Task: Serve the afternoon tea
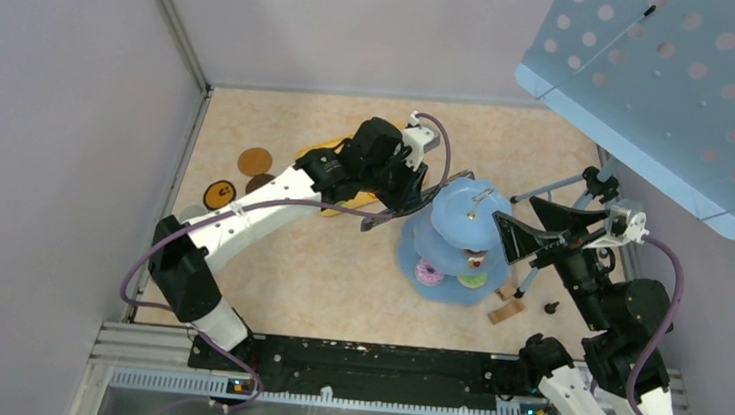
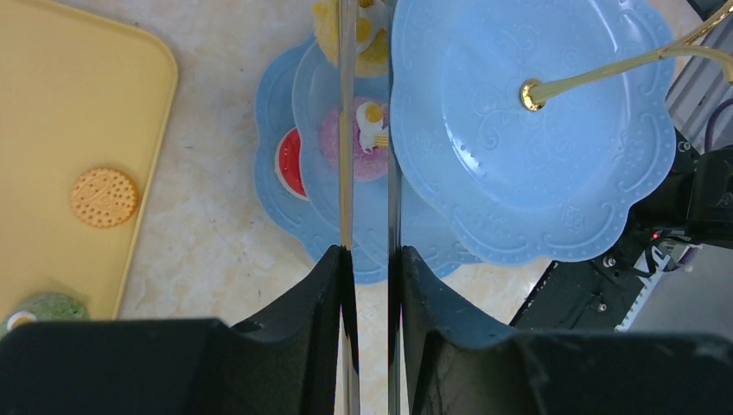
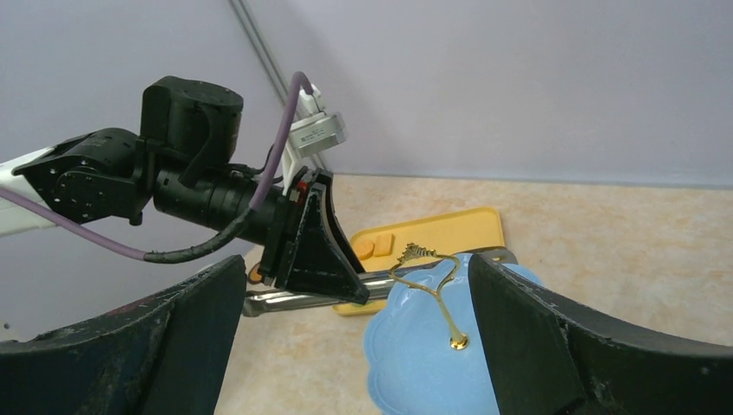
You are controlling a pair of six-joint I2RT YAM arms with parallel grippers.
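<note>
With my left tool [image 2: 370, 259] clamped on the tongs [image 2: 347, 130] and right tool [image 3: 356, 285] apart, I judge the orange biscuit [image 2: 104, 197] light and rigid: pinch its rim.

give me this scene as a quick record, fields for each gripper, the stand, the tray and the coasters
left gripper: shut on the metal tongs, blades out over the stand
right gripper: open, holding nothing, beside the stand
stand: pale blue, three tiers, top tier bare, pink donut lower down
tray: yellow, holds an orange biscuit
coasters: round, brown, left of the tray
</note>
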